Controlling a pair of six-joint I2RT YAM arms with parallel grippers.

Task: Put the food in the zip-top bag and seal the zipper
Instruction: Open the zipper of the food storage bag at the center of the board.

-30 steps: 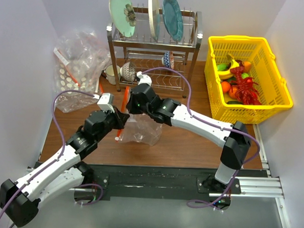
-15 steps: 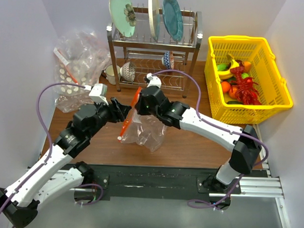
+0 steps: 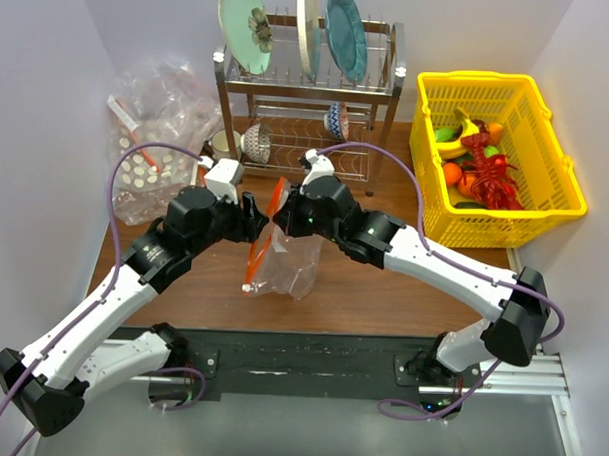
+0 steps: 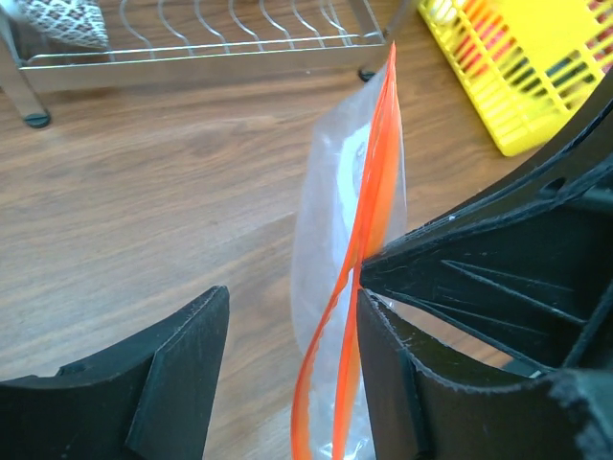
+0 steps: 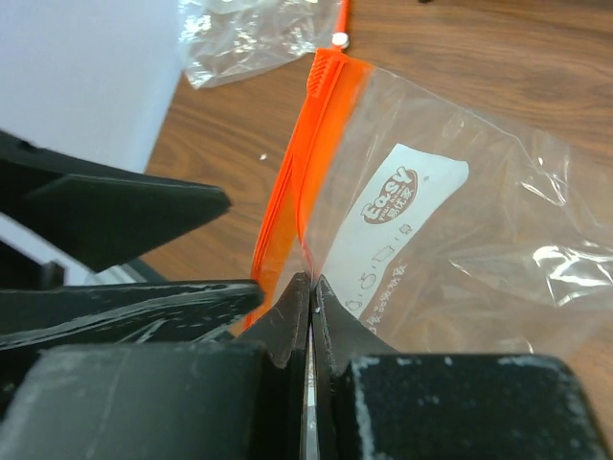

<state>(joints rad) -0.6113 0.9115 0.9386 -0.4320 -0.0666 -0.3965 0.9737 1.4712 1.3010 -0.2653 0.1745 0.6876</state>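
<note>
The clear zip-top bag (image 3: pixel 288 262) hangs above the table's middle, its orange zipper (image 3: pixel 265 237) running down its left edge. My right gripper (image 3: pixel 281 214) is shut on one wall of the bag just under the zipper (image 5: pixel 305 163), beside a white printed label (image 5: pixel 407 206). My left gripper (image 4: pixel 292 379) stands open around the two parted zipper strips (image 4: pixel 369 220), which lie close to its right finger (image 4: pixel 402 374). The food is in the yellow basket (image 3: pixel 566 187): a red lobster (image 3: pixel 494 180) and an orange (image 3: pixel 452 173) among other toys.
A steel dish rack (image 3: pixel 309 88) with plates and bowls stands at the back centre. A heap of clear dotted plastic bags (image 3: pixel 153 133) fills the back left. The rack's foot (image 4: pixel 36 120) and the basket's corner (image 4: pixel 517 67) show behind the bag.
My left gripper has opened and let go of the zipper. Both arms have moved up, and the bag now hangs from my right gripper.
</note>
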